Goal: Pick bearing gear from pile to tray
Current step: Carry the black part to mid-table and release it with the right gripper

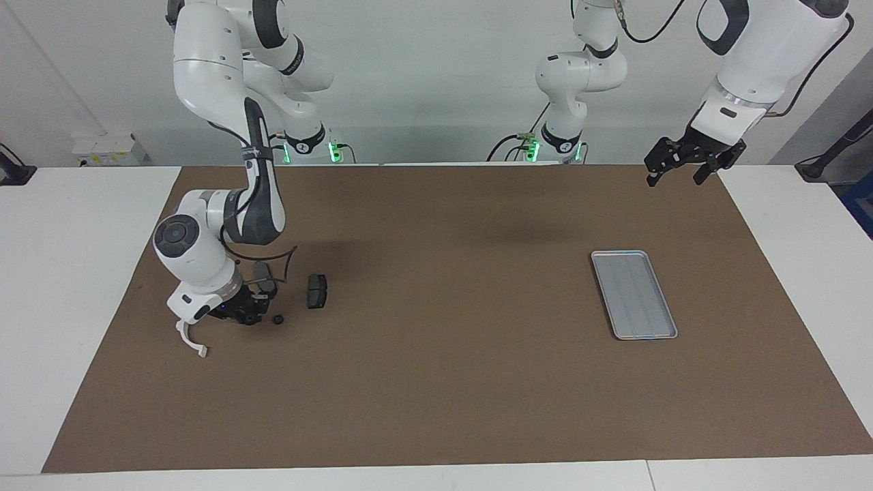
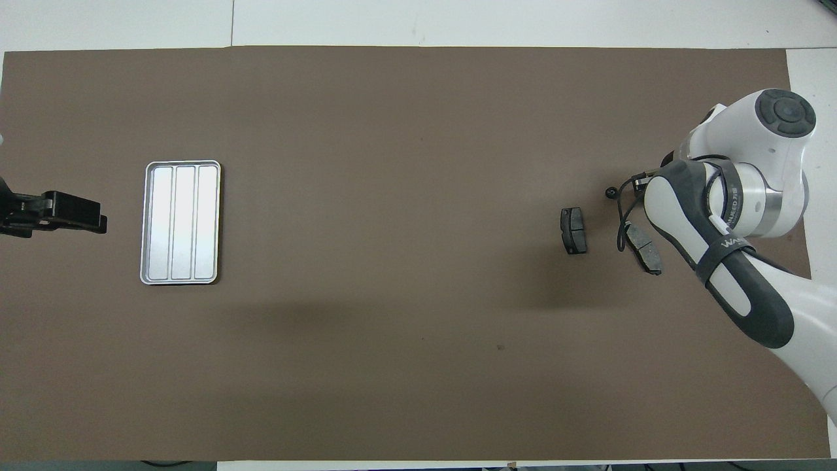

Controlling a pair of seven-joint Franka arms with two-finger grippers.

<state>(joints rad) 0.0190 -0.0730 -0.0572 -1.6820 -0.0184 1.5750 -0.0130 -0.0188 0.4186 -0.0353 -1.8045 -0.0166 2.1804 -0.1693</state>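
Where the right arm bends low at its own end of the tabletop (image 1: 436,382), the pile (image 1: 286,296) lies spread on the brown mat (image 1: 436,423). A small black round piece (image 1: 278,319), the likeliest bearing gear, sits on the mat just beside the right end effector (image 1: 249,315), a little farther from the robots than the brake pads. One dark brake pad (image 1: 317,290) lies flat and clear of the arm, toward the middle of the tabletop from the round piece. A second brake pad (image 2: 644,247) lies partly under the arm's wrist, nearer to the robots than the round piece. A white curved bracket (image 1: 191,339) lies just beside the end effector, toward the table's edge from it. The right end effector is down among these parts, close to the mat; whether its fingers are spread or closed cannot be told, since the wrist hides them. Well apart from the pile, toward the left arm's end, the silver tray (image 1: 634,294) rests on the mat with nothing in it. The left end effector (image 1: 675,172) hangs in the air over the mat's edge near the tray, fingers spread and holding nothing, its arm waiting.
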